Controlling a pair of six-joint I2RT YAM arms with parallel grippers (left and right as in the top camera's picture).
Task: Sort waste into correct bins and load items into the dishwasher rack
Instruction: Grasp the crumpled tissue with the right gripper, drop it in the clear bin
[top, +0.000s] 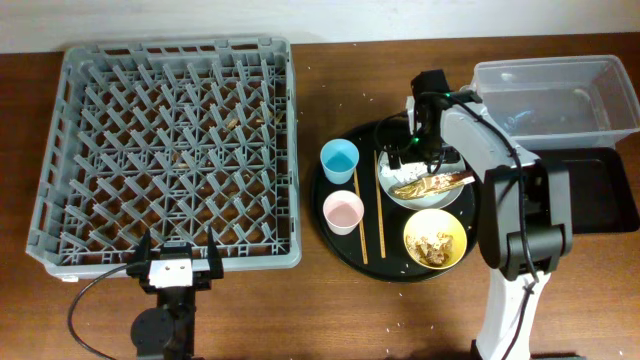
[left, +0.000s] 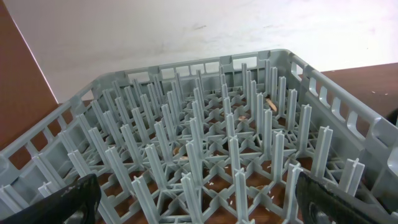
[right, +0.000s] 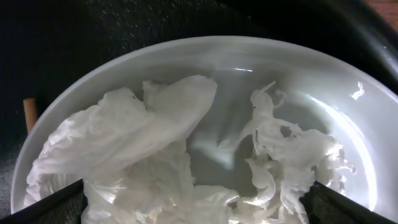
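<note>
Right gripper spread wide, low over crumpled napkin on white plate. Could pinch just 1 loose fold and tear it, or nudge the plate if closed too low. Left gripper likewise spread, empty, at near edge of rack.

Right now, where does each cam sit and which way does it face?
Overhead: above table, looking down on rack, tub; left gripper, right arm show.
Left wrist: low at rack's near edge, facing across it to wall; left gripper at bottom corners.
Right wrist: close over plate, looking down on napkin; right gripper at bottom corners.
Shared: rack, in overhead and left wrist.
</note>
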